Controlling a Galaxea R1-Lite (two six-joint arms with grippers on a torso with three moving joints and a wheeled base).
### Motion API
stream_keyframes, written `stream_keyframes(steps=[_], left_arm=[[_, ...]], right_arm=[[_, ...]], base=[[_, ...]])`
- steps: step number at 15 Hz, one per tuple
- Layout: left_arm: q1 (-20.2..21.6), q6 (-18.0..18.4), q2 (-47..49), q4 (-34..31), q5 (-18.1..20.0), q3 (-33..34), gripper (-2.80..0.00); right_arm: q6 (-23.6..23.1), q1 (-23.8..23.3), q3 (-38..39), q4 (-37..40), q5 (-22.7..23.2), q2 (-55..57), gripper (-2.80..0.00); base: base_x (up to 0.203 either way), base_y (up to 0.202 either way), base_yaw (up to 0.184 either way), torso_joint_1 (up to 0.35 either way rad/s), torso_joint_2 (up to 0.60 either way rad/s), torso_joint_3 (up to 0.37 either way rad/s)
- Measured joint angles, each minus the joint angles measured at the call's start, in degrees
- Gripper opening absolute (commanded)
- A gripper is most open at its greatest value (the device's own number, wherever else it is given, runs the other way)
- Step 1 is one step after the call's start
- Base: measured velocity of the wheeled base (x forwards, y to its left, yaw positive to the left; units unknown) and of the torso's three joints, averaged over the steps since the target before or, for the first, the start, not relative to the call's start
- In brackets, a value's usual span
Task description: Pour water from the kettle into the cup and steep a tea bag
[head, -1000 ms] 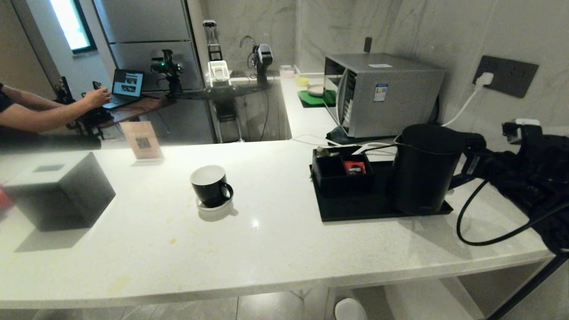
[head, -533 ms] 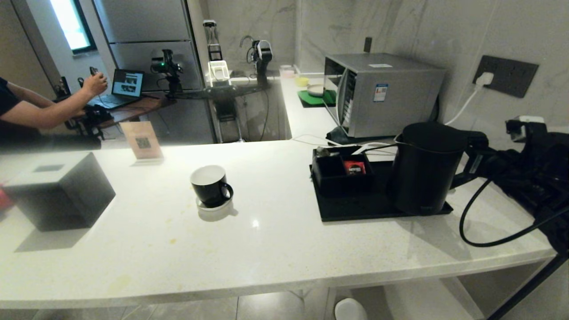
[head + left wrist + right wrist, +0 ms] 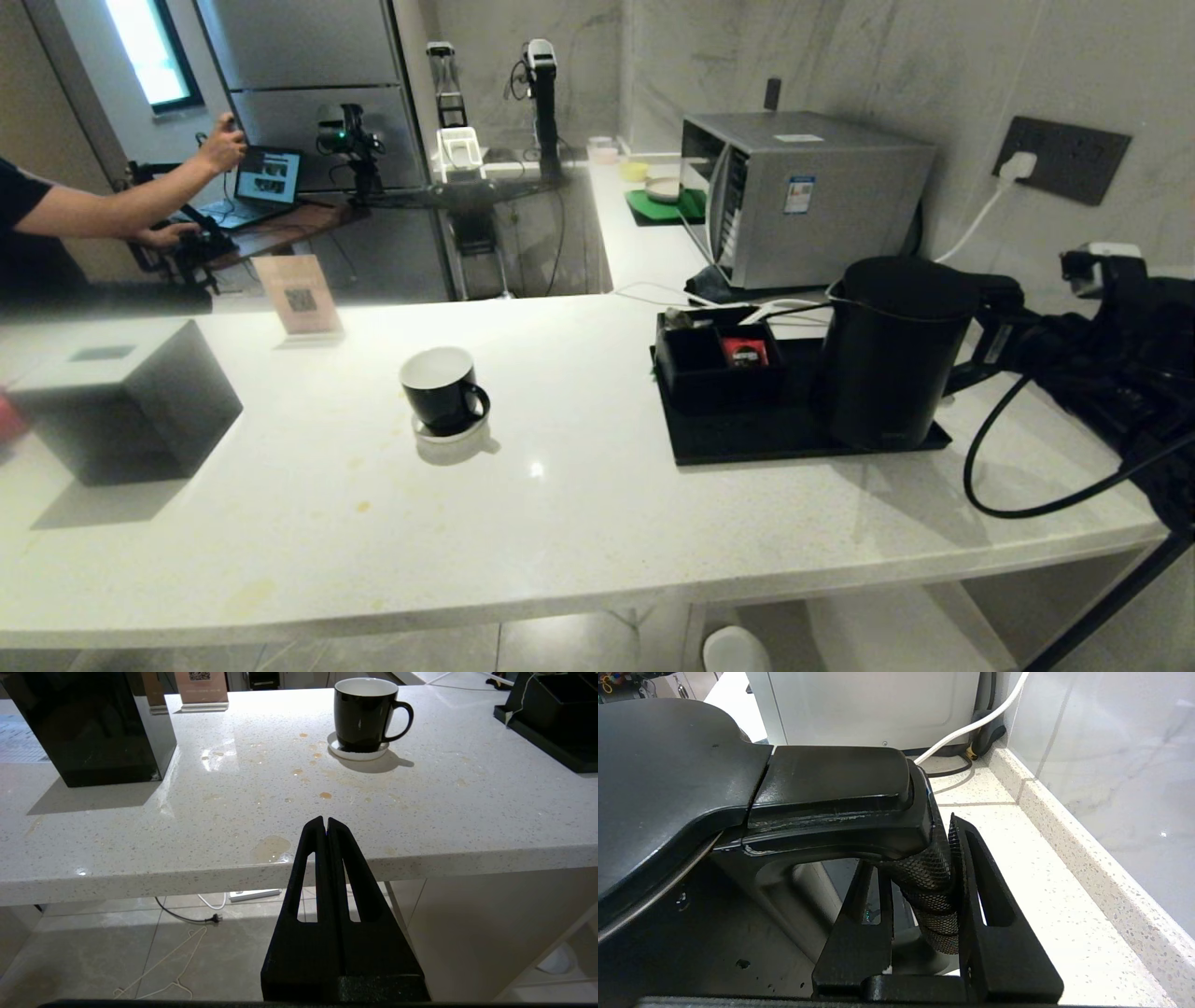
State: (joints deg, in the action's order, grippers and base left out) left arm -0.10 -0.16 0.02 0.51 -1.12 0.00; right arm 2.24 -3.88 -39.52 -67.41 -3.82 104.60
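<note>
The tall black kettle (image 3: 892, 355) stands on a black tray (image 3: 747, 439) at the right of the white counter. My right gripper (image 3: 991, 338) reaches in from the right and is shut on the kettle's side handle (image 3: 931, 882); the right wrist view shows the textured grip pinched between the fingers (image 3: 971, 868), with the flat lid (image 3: 658, 779) just beyond. The black cup (image 3: 439, 385) with a white inside sits on its white saucer (image 3: 471, 431) mid-counter, well left of the kettle. My left gripper (image 3: 326, 823) hangs shut and empty above the table height, near the counter's front edge. A red tea bag packet is in view in the black box on the tray.
A black organizer box (image 3: 714, 359) shares the tray. A black cube tissue box (image 3: 131, 401) stands far left, a small sign (image 3: 299, 297) behind the cup, and a microwave (image 3: 803, 196) behind the kettle. A black cable (image 3: 1018, 467) loops beside my right arm. A person (image 3: 103, 210) works at back left.
The kettle, the cup and both my arms have stayed where they were. The person at the back left has raised a hand higher.
</note>
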Motion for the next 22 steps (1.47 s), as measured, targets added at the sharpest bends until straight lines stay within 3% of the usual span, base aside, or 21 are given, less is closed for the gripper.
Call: stream_keyframes(steps=[22], left_arm=[[0.0,0.01,0.0,0.0,0.05,0.0,-2.8]], right_arm=[[1.34,0.3,2.73,-0.59,-0.17,-0.51,-2.8]], base=[[0.0,0.0,0.0,0.0,0.0,0.0]])
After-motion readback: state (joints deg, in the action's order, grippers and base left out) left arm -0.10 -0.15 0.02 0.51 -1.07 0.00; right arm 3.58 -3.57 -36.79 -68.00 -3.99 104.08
